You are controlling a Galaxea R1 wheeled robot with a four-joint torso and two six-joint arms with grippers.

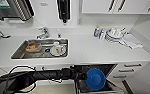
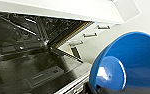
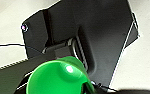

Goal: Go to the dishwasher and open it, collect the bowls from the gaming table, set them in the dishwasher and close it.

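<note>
The robot is facing a white kitchen counter (image 1: 96, 51). Going from left to right, one steel sink (image 1: 18, 53) is sitting in the counter, and inside it are lying one brownish dish (image 1: 33, 47) and one white cup on a plate (image 1: 57, 49). One tap (image 1: 43, 33) is standing behind the sink. Farther right, one small bottle (image 1: 96, 31) is standing near a stack of white dishes (image 1: 114, 33), and a folded cloth (image 1: 131, 41) is lying beside them. Below the counter, the left arm (image 1: 41, 75) is reaching across from the left, and the left gripper (image 1: 84, 76) is holding one blue bowl (image 1: 96, 79) by its rim. The bowl is tipped on its side, with its open face turned toward the camera. It is hanging over the dishwasher (image 1: 101, 67), which is standing open with its door dropped down. In the left wrist view, the dark tub of the dishwasher is showing wire racks (image 2: 41, 27). In the right wrist view, the right gripper (image 3: 86, 86) is gripping one green bowl (image 3: 57, 78), which is tilted so its inside is showing.
</note>
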